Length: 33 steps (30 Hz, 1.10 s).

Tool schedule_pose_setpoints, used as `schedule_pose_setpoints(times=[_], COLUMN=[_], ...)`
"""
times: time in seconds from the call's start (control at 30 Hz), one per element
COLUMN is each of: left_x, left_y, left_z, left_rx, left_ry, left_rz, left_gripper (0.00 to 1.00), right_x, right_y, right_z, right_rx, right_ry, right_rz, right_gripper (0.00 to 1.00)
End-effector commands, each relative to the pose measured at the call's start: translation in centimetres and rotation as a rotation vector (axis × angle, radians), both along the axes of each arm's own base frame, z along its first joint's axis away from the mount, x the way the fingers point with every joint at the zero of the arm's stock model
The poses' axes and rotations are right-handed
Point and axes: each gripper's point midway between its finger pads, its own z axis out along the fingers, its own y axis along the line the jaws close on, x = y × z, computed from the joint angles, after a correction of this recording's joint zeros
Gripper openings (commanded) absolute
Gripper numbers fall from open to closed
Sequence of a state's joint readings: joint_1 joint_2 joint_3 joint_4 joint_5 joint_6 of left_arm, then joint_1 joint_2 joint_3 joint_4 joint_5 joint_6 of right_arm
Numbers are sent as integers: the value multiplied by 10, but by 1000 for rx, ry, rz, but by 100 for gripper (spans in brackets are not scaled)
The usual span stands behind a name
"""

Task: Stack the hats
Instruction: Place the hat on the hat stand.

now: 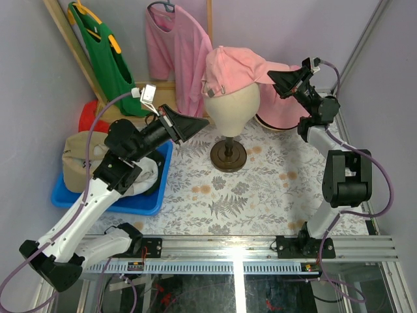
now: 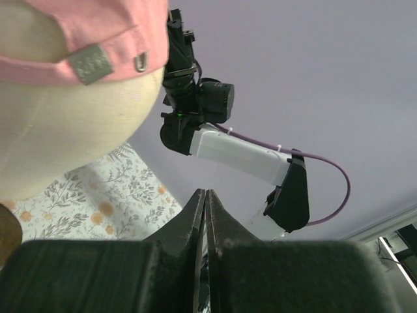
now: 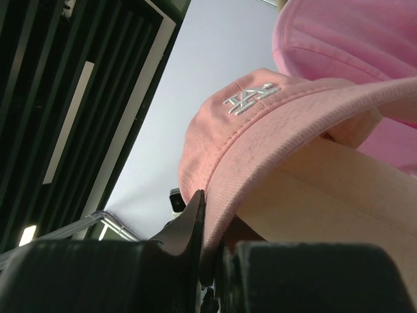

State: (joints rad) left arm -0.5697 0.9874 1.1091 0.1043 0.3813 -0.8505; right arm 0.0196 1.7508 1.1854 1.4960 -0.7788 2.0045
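A pink cap (image 1: 233, 65) sits on the beige mannequin head (image 1: 231, 109) at the centre back. My right gripper (image 1: 285, 79) is shut on its brim; the right wrist view shows the brim (image 3: 273, 130) pinched between the fingers (image 3: 195, 222). My left gripper (image 1: 191, 124) is shut and empty, held in the air just left of the head; its wrist view shows the cap's back strap (image 2: 98, 62). A pink bucket hat (image 1: 281, 112) lies behind the right arm. A tan cap (image 1: 81, 156) lies in the blue bin. The dark green cap is out of view.
The blue bin (image 1: 140, 205) at the left also holds pale cloth under the left arm. A green shirt (image 1: 104, 55) and a pink shirt (image 1: 176, 55) hang on a wooden rack at the back. The mannequin's round base (image 1: 228, 156) stands on the floral cloth.
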Motion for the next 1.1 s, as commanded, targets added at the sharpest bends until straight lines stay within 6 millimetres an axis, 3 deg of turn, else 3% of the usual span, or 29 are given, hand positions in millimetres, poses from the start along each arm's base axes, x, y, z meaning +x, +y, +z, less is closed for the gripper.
schedule_pose_setpoints(times=[0.0, 0.2, 0.3, 0.4, 0.5, 0.67, 0.87, 1.07], left_x=[5, 28, 38, 45, 47, 43, 39, 46], left_y=[3, 33, 45, 50, 42, 14, -20, -25], left_z=[-2, -8, -11, -17, -27, -48, -64, -77], left_rx=[6, -43, -74, -106, -112, -131, -105, -107], left_ry=[-30, 32, 78, 132, 192, 269, 315, 358], left_rz=[45, 271, 353, 394, 366, 261, 179, 200], left_gripper=[0, 0, 9, 10, 10, 0, 0, 0], right_x=[-18, -30, -36, -43, -51, -66, -85, -97], right_y=[-1, 1, 2, 3, 4, 7, 23, 36], right_z=[10, 15, 15, 16, 15, 10, 8, -6], right_rx=[8, 2, -11, -25, -38, -50, -77, -150], right_ry=[-116, -157, -167, -178, -185, -190, -207, -183], right_rz=[14, 46, 51, 54, 55, 49, 41, -8], right_gripper=[0, 0, 0, 0, 0, 0, 0, 0])
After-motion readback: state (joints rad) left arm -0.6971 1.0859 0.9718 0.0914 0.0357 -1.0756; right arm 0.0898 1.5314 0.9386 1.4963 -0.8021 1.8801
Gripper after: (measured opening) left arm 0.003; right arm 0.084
